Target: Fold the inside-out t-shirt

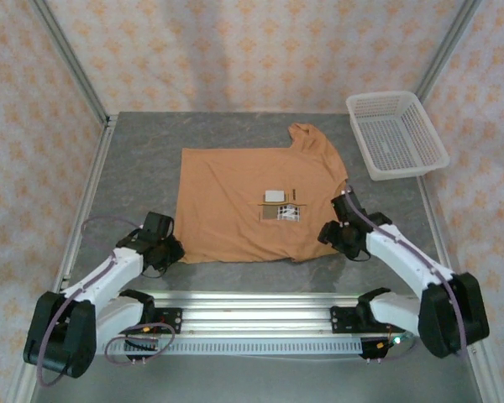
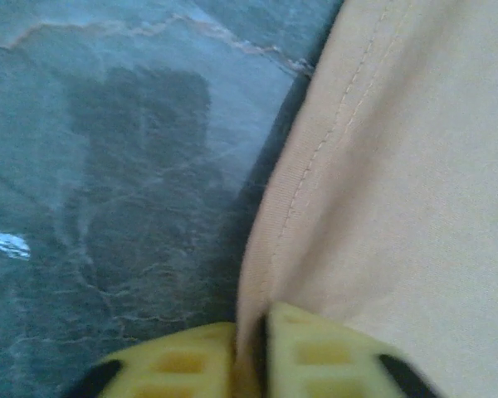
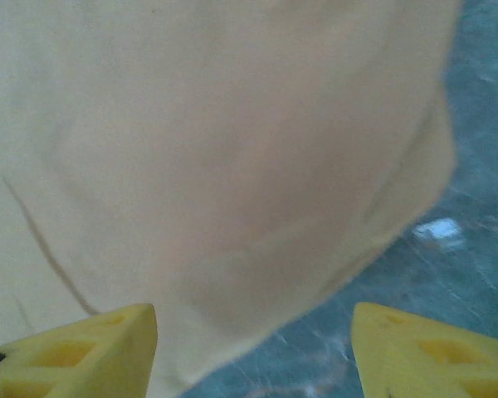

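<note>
The inside-out t-shirt (image 1: 235, 201) lies flat on the grey table, orange-tan, with one sleeve pointing to the far right and a white and grey printed design in the middle. My left gripper (image 1: 175, 250) is at the shirt's near-left corner. In the left wrist view its yellow fingers (image 2: 315, 356) are shut on the stitched edge of the t-shirt (image 2: 398, 207), with cloth pinched between them. My right gripper (image 1: 329, 233) sits at the near-right edge. It stands open (image 3: 253, 319) with its fingers astride the rounded edge of the t-shirt (image 3: 232, 149).
A white mesh basket (image 1: 395, 134) stands at the far right corner of the table. Bare grey table (image 1: 143, 159) runs to the left of the shirt and behind it. Metal frame posts and patterned walls enclose the table.
</note>
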Robot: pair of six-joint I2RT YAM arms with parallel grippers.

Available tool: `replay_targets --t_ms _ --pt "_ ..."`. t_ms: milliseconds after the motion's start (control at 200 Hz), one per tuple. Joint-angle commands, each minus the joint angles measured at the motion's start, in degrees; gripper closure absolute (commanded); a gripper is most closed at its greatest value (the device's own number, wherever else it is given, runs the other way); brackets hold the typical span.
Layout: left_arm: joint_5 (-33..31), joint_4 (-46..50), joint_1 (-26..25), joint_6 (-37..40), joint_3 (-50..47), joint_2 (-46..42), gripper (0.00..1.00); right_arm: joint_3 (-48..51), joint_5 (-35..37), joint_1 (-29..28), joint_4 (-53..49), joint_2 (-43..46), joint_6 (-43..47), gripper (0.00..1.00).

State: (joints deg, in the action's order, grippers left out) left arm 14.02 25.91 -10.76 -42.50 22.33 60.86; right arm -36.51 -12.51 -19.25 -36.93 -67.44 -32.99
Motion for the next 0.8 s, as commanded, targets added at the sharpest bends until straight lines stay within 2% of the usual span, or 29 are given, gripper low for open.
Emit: replay_targets --t_ms 0,65,125,250,305,460,656,726,791 --pt "0.67 -11.87 -0.27 0.2 2.83 6.78 1.0 -1.33 -2.03 -0.44 11.4 -7.56 -2.56 0.38" --pt "0.4 -10.83 0.51 1.35 6.88 9.83 1.0 -4.27 -1.55 -0.42 13.05 -13.09 -2.41 0.42" --pt "0.69 -9.62 1.49 2.55 10.51 12.04 1.0 -7.43 -1.04 -0.4 13.22 -17.21 -1.29 0.5" --pt "-0.48 -5.61 3.06 5.54 16.95 14.61 1.0 -13.1 0.51 -0.42 10.45 -21.52 1.14 0.9" --pt "-1.83 -4.09 3.78 6.93 19.23 15.23 1.0 -15.06 1.88 -0.44 8.99 -22.15 2.45 1.0" --pt "-3.13 -2.65 6.97 10.05 25.5 20.18 1.0 -24.02 4.14 0.62 4.14 -26.79 6.45 1.0" --pt "-1.8 -3.24 7.86 11.56 36.03 33.45 1.0 -44.65 2.5 1.82 -4.41 -43.35 10.94 1.0" --pt "-0.56 -2.32 7.86 12.91 39.62 37.47 1.0 -53.65 0.65 2.53 -8.24 -49.26 11.71 0.94" --pt "0.7 -2.25 7.86 13.2 41.11 38.87 1.0 -60.52 0.1 2.68 -11.51 -52.57 12.07 0.75"
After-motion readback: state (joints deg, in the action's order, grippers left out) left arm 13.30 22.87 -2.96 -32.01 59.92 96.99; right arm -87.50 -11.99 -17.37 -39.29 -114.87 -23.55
